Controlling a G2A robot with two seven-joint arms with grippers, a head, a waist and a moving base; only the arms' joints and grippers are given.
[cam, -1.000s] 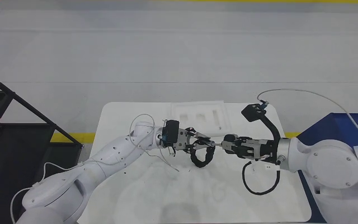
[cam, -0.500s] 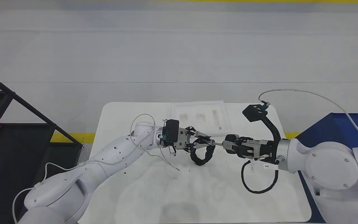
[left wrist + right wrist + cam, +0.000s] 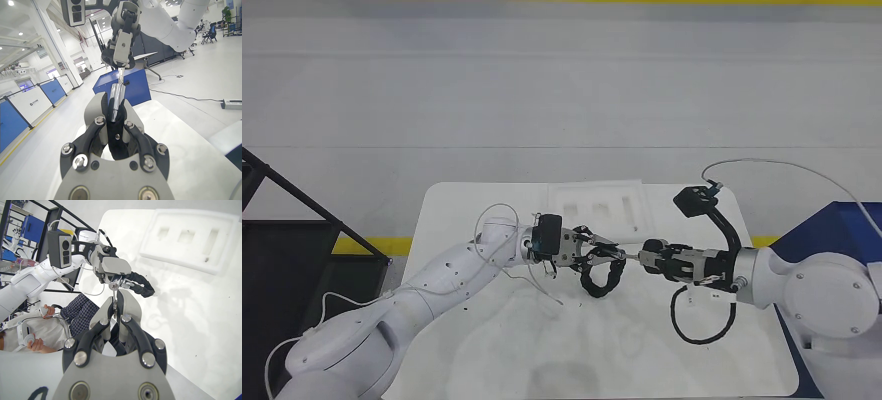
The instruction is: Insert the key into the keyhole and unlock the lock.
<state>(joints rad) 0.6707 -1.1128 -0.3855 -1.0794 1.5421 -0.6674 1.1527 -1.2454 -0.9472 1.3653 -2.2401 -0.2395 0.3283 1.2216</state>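
The key (image 3: 121, 76), seemingly stiff and light, sits pinched by its head in the right gripper (image 3: 115, 302), blade tip at the keyhole (image 3: 113, 286) of the slick metal lock (image 3: 116, 98) clamped in the left gripper (image 3: 113, 106).

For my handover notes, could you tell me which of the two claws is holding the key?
The right claw, pinching the flat key by its head; the left claw instead grips the silver cylinder of the lock.
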